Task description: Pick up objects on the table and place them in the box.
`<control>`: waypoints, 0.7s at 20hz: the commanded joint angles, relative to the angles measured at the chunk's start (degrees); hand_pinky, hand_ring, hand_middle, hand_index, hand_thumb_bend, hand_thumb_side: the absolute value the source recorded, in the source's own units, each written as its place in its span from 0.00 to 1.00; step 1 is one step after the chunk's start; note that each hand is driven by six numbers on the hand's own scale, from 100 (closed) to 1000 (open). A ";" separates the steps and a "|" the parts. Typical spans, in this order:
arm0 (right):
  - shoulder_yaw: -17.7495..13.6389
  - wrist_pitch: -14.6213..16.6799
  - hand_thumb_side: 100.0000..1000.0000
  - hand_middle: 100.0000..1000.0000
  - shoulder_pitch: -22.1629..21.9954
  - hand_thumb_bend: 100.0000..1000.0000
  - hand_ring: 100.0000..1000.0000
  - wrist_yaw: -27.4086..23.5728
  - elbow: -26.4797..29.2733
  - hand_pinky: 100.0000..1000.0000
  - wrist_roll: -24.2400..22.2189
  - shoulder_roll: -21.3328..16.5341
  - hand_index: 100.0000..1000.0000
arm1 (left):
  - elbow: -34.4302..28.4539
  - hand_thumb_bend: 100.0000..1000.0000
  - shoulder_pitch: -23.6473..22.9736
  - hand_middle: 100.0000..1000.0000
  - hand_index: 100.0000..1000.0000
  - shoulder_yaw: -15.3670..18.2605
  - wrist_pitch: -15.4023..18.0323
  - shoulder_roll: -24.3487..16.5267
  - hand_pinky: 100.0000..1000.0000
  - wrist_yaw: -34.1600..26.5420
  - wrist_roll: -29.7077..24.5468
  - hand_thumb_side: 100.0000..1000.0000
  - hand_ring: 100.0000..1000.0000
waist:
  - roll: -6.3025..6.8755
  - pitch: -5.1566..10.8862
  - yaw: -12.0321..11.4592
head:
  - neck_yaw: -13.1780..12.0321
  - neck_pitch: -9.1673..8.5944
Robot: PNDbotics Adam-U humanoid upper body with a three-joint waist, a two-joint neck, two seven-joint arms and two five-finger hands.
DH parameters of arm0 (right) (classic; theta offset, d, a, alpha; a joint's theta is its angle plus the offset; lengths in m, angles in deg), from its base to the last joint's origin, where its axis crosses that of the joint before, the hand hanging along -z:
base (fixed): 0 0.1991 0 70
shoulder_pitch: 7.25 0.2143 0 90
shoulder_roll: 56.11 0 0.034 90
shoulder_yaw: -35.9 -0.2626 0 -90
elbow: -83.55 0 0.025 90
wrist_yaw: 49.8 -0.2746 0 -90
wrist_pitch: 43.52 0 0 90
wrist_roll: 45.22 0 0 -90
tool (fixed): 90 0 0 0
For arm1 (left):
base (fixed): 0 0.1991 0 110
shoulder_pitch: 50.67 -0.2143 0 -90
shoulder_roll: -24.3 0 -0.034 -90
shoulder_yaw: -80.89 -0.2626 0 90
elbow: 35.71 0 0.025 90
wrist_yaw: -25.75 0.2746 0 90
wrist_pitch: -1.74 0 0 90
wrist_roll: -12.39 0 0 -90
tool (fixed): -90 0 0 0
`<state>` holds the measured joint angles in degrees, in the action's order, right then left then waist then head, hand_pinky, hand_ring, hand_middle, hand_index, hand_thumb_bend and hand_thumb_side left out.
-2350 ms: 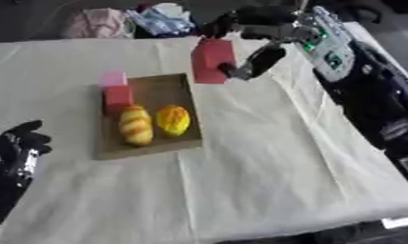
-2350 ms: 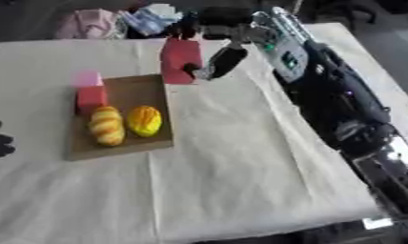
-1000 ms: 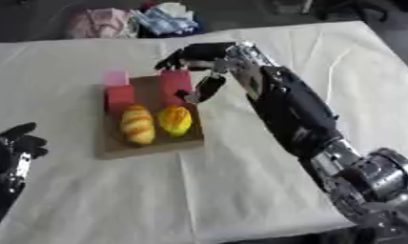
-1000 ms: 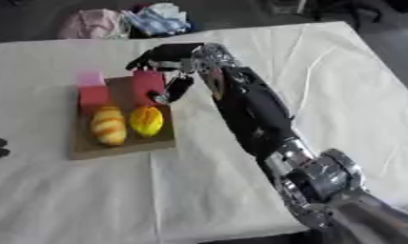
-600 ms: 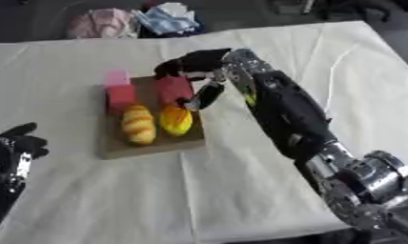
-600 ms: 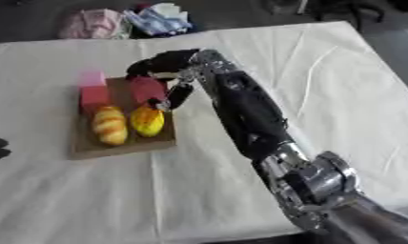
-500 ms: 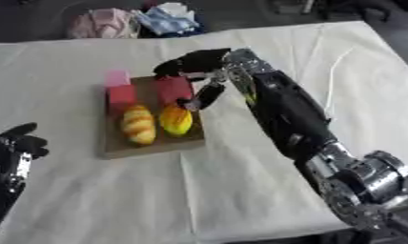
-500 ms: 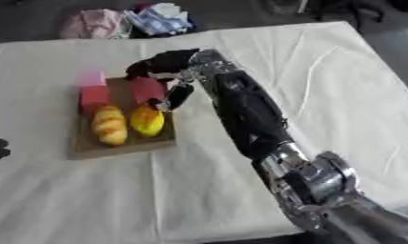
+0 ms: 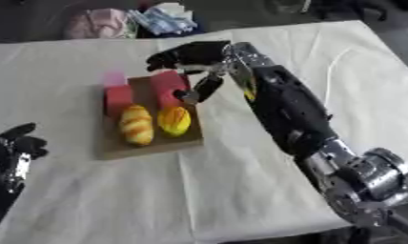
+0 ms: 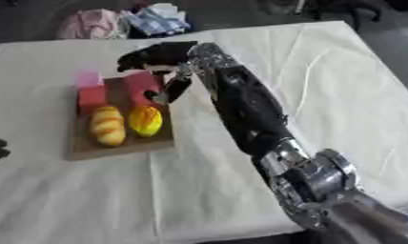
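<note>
right hand (image 9: 195, 59) open over red block (image 9: 169, 88) | block in box (image 9: 149, 145), upper left of centre | release straight down (clear of the yellow fruit (image 9: 175, 120)) | left hand (image 9: 14, 151) idle, open, lower left

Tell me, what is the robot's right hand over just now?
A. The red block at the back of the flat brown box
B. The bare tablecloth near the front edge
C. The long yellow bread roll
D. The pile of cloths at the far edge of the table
A: the right hand arches over the red block standing in the box, behind the two yellow items.
</note>
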<state>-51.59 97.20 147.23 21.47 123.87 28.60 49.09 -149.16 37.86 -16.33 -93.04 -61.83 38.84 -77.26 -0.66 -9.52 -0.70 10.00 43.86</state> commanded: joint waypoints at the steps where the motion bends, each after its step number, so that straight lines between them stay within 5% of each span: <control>1: 0.75 1.25 0.11 1.00 1.56 0.00 0.90 -7.22 3.64 0.87 -2.56 -2.16 1.00 | -1.14 0.00 0.51 0.58 0.84 0.15 0.10 -0.85 0.72 -0.35 0.01 0.78 0.60 | 0.81 1.20 0.17 | -0.01 0.26; 10: 2.01 1.14 0.15 0.85 -4.14 0.00 0.76 -37.61 17.38 0.83 -3.57 -11.55 0.97 | -1.14 0.00 0.40 0.58 0.84 0.85 -0.32 -0.78 0.72 -0.19 0.97 0.79 0.61 | 0.44 1.06 0.83 | -1.71 0.26; 14: 1.20 -2.77 0.25 0.78 -9.67 0.00 0.71 -51.79 24.37 0.81 -5.45 -15.09 0.95 | -1.14 0.00 0.37 0.58 0.84 1.12 -0.40 -0.63 0.72 -0.18 1.77 0.78 0.61 | 0.47 0.93 1.28 | -2.85 0.26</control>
<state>-49.75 93.84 136.68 -25.93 145.06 25.25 36.36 -149.16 37.85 -15.85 -93.50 -61.83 38.84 -75.94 -0.66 -9.52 0.51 7.57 43.86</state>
